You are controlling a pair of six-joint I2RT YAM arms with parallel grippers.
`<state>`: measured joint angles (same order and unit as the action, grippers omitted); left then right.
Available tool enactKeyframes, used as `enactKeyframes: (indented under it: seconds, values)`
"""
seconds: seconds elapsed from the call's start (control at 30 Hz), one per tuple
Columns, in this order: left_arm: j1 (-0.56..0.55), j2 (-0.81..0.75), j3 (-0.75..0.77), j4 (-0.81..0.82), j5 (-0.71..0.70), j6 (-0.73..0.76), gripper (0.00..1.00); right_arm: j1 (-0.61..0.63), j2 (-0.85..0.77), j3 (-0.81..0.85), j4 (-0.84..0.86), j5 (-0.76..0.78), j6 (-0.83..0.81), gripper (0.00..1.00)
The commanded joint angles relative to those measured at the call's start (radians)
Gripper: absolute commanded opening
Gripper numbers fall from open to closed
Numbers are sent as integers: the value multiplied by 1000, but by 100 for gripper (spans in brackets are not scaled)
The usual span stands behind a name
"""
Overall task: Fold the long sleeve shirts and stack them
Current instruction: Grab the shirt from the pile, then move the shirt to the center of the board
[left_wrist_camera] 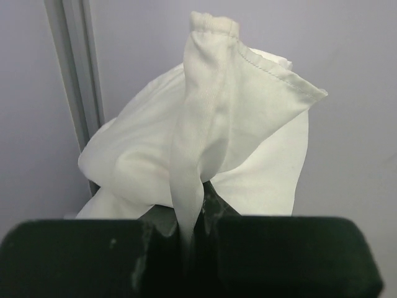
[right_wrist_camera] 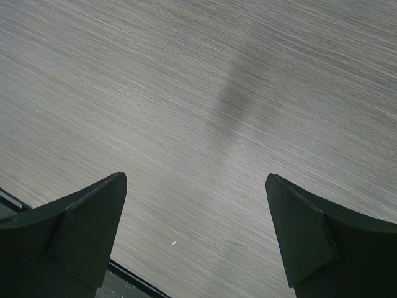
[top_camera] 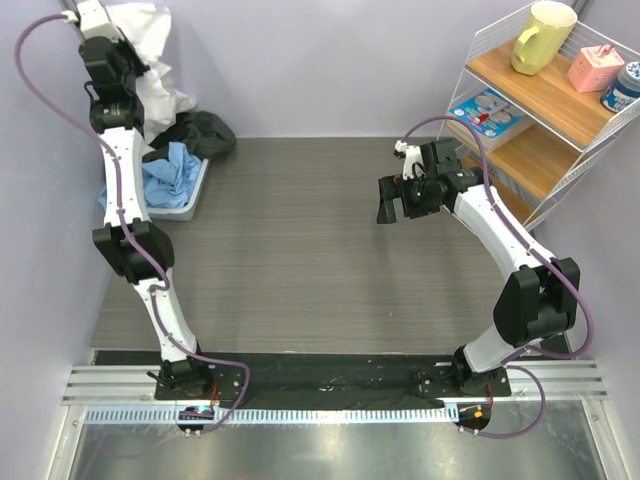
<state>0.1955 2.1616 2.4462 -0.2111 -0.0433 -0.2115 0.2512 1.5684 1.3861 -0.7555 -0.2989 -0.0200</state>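
— Left gripper (left_wrist_camera: 189, 226): what do we see it holding?
— We see it clenched on a white long sleeve shirt (left_wrist_camera: 236, 124), the cloth bunched just ahead of its fingers and hanging below it beside the bin (top_camera: 188, 195). Our right gripper (right_wrist_camera: 195, 230) hangs spread wide over the table (right_wrist_camera: 186, 93), well apart.
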Motion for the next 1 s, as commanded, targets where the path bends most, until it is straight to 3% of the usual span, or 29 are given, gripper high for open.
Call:
enactKeyframes:
  seconds: [0.0,0.2,0.57,0.7,0.87,0.97]
  values:
    - [-13,-137,132,241,-40,6,0,-1,-57,10,28,-20,11,100]
    - [-65,-261,139,269,32,-9,0,-3,-70,-2,44,-36,17,100]
    - [-372,-503,-79,92,246,-19,0,-1,-93,2,44,-77,-11,100]
    - [-401,-609,-268,33,272,-89,0,-7,-90,22,13,-85,-58,100]
    - [-401,-764,-566,58,417,-140,0,-47,-87,19,13,-126,-58,100]
    - [-401,-784,-582,59,448,-146,0,-55,-71,17,12,-150,-55,100]
